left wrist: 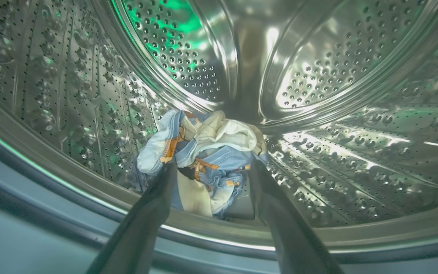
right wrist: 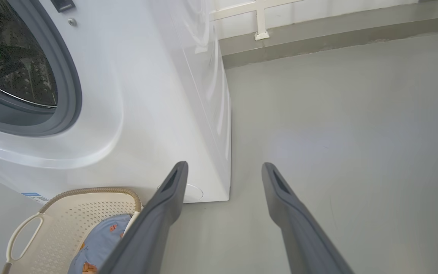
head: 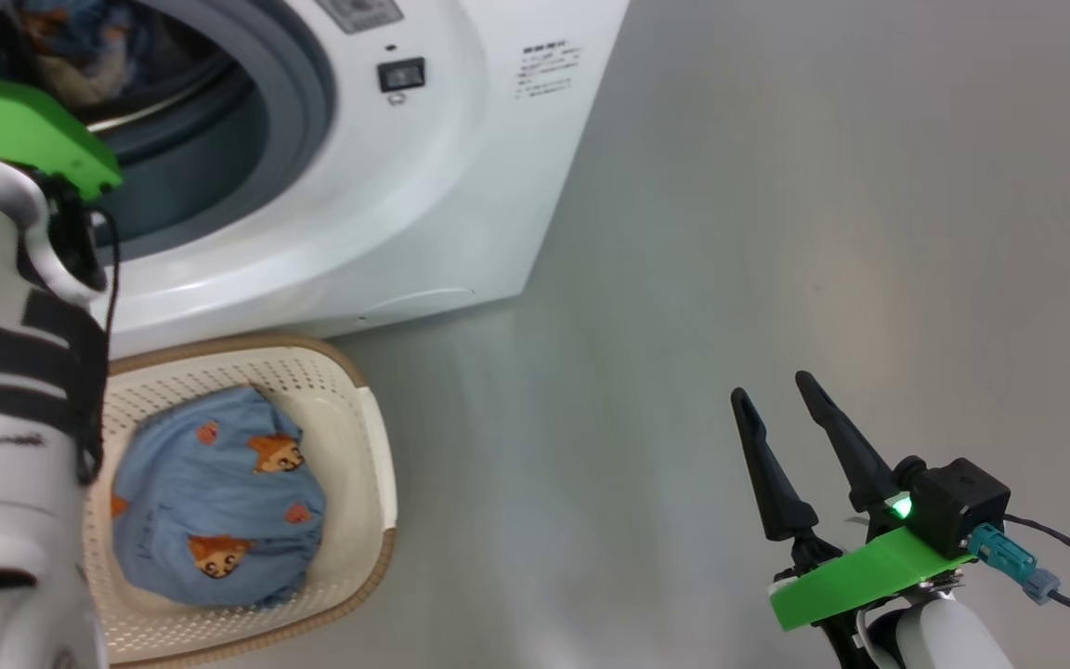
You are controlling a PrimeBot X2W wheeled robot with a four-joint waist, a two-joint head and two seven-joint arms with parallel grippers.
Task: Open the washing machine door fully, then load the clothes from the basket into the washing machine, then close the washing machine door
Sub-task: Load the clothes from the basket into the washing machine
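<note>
At far left, inside the washing machine's (head: 424, 186) drum (left wrist: 318, 57), we see our left gripper (left wrist: 211, 172) spread wide with a crumpled garment (left wrist: 222, 135) lying at its tips, then the basket (head: 354, 395) holding another blue garment (head: 210, 483), and our right gripper (head: 772, 386) wide open over the floor (head: 684, 279).

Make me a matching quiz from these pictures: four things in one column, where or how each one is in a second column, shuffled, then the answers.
Column one
1. left end effector
2. right end effector
3. basket
4. crumpled garment

Column two
A. on the floor in front of the washing machine
B. lying at the bottom of the steel drum
C. open, above bare floor
D. open, pointing into the drum

Pairs: 1-D, 2-C, 3-A, 4-B
</note>
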